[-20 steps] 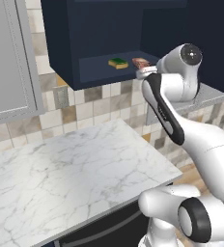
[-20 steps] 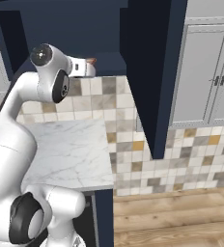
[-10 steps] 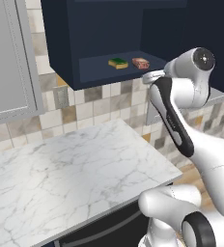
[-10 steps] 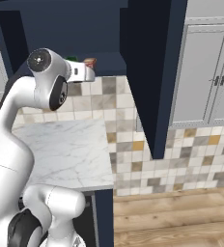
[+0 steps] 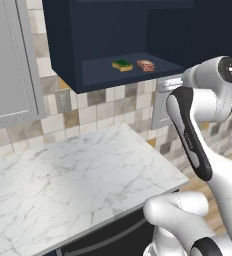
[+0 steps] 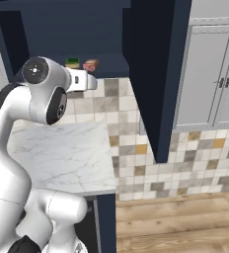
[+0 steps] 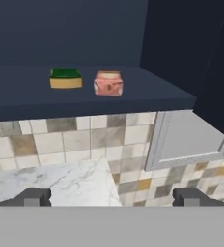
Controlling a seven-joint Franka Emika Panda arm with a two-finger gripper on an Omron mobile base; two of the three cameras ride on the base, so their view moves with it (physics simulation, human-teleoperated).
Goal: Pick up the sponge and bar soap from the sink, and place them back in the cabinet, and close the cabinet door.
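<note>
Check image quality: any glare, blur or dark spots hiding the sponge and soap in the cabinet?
Hand view: sharp, no glare; sponge and bar soap clear on the cabinet floor. Left base view: interior dim, both still readable. Right base view: both small, partly behind the arm.

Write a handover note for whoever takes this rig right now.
Claw: open, holding nothing, outside the cabinet, below its shelf and facing it.
Sponge and soap: side by side on the cabinet shelf, apart, sponge green side up.
Done: both items are back in the cabinet.
Left: close the door, which stands open on the cabinet's right side.
</note>
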